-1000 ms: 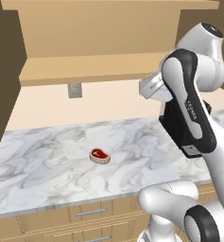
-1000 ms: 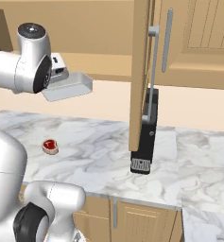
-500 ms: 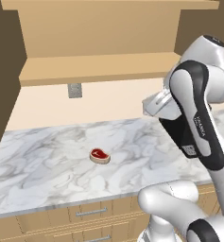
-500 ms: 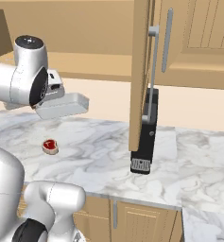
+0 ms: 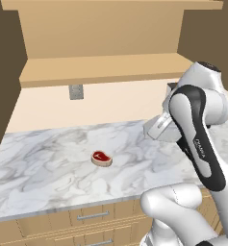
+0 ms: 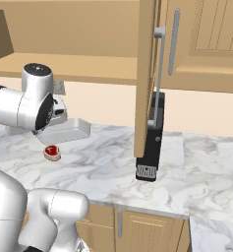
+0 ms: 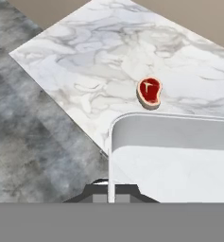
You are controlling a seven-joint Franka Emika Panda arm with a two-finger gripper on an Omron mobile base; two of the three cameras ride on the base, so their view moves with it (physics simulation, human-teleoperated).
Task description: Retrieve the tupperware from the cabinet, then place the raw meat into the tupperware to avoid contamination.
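Two-finger gripper [image 7: 110,188] pinches rim of shallow pale grey translucent plastic tupperware [image 6: 68,130], carried above white marble counter [image 5: 48,163]. Small oval red raw meat slice [image 5: 101,158] lies on counter, apart from container. Light-wood cabinet [image 6: 146,74] door stands open; tall black coffee machine [image 6: 151,142] beneath it.

The white-and-grey marbled counter [image 5: 48,168] carries the raw meat [image 5: 102,158] near its middle and a tall black coffee machine [image 6: 152,142] farther right.

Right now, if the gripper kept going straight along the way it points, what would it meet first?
Probably the marble counter. The gripper holds the tupperware above it, angled downward; the raw meat lies just beyond the container's far rim. Depth is unclear.
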